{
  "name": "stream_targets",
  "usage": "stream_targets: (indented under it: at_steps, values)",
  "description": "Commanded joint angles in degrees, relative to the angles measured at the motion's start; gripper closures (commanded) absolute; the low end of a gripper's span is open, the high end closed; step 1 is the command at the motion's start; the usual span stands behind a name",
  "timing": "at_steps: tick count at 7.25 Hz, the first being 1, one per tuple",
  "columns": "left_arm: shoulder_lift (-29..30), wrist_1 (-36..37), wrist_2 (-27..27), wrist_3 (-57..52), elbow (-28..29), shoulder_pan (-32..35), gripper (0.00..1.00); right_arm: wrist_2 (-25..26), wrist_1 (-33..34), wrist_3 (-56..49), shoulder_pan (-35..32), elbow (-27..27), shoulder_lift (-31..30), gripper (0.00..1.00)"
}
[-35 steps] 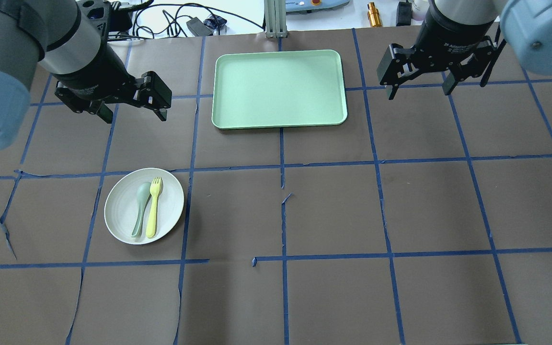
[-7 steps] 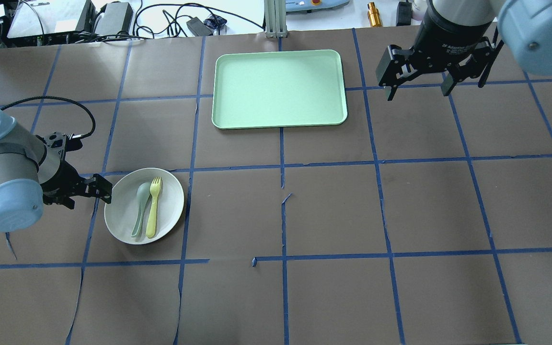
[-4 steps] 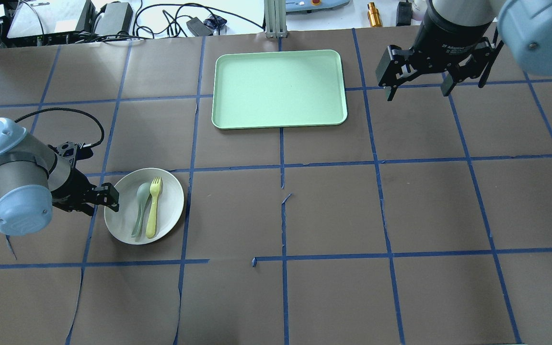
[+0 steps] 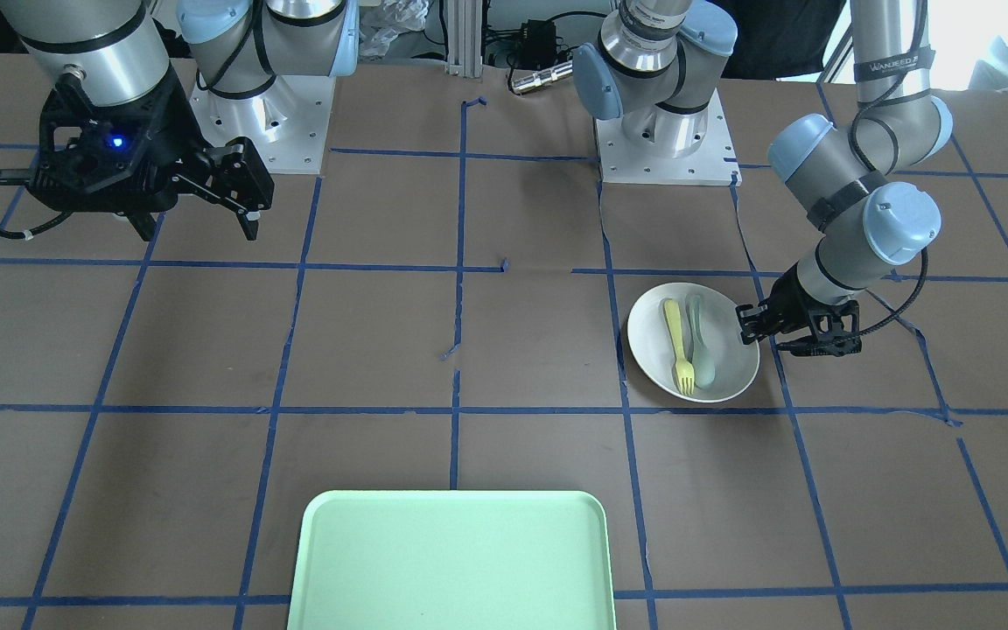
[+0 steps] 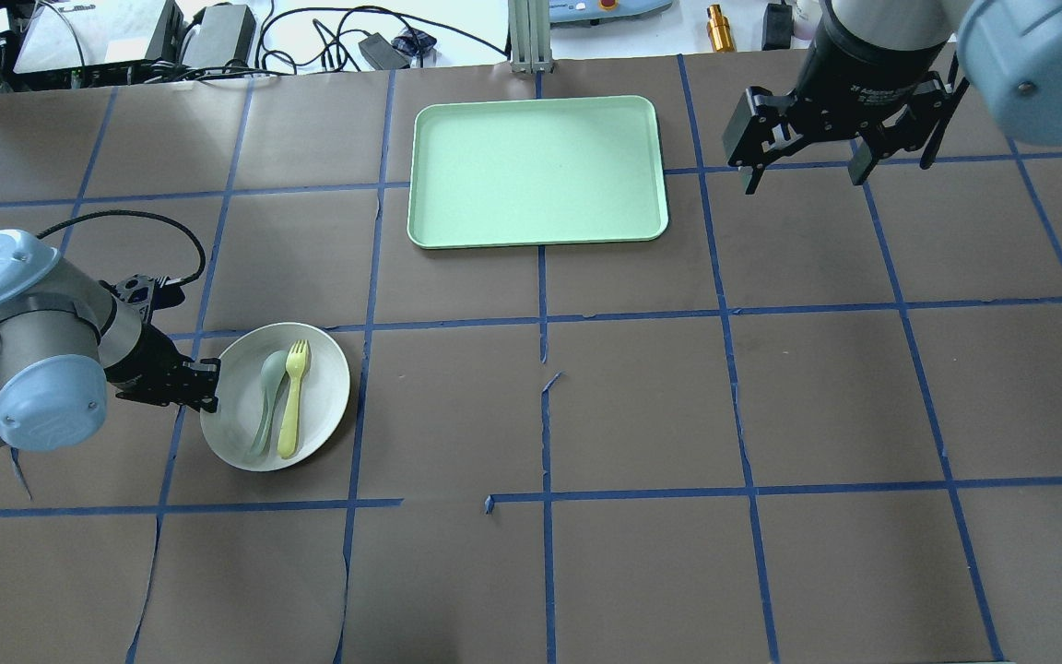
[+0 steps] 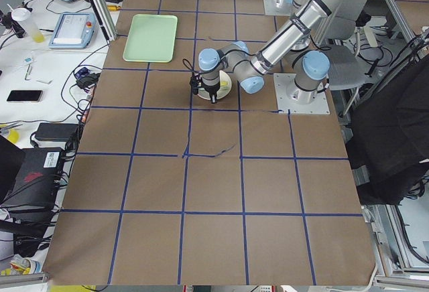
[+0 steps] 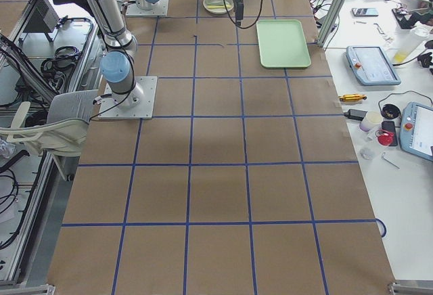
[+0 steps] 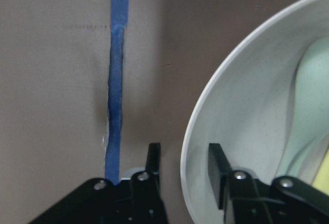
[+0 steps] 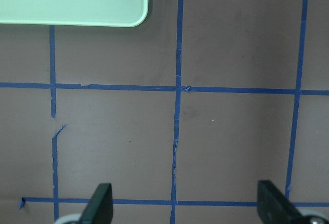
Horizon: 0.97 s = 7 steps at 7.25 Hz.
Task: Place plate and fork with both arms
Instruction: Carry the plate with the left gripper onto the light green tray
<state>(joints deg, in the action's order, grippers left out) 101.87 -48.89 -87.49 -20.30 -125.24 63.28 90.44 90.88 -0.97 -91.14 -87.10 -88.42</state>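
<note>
Both left gripper (image 5: 210, 387) jaws straddle the round off-white plate (image 5: 324, 387) rim, unclamped; seen overhead, slim pale-yellow plastic fork (image 5: 290, 406) runs bottom-to-top, tines uppermost; my right gripper (image 5: 805, 183) gapes wide.

Built of silver tubular arm segments (image 4: 885, 26) capped with light-blue round joint covers (image 4: 898, 223), bolted onto square silver base plates (image 4: 705, 149). Tipped with black two-finger left gripper (image 4: 744, 324) and right gripper (image 5: 806, 180), the latter blue-lit. Trailed by thin black cable (image 5: 125, 218) at left wrist.

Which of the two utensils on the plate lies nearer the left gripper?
The grey-green spoon: it lies between the left gripper and the pale-yellow fork on the plate.
</note>
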Motion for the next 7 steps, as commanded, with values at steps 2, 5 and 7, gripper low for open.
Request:
stream_targets:
  at_steps: [2,5,7]
  values:
    - [-0.4,-0.3,5.4,0.4,2.4,0.0,1.00,0.0,0.0,0.0,0.0,0.0,0.0,0.00]
    - [1.1,-8.9,19.6,3.4,10.5,0.9,1.00,-0.1,0.0,0.0,0.0,0.0,0.0,0.00]
    - [5.1,-8.9,24.1,6.6,17.5,7.0,1.00,0.0,0.0,0.0,0.0,0.0,0.0,0.00]
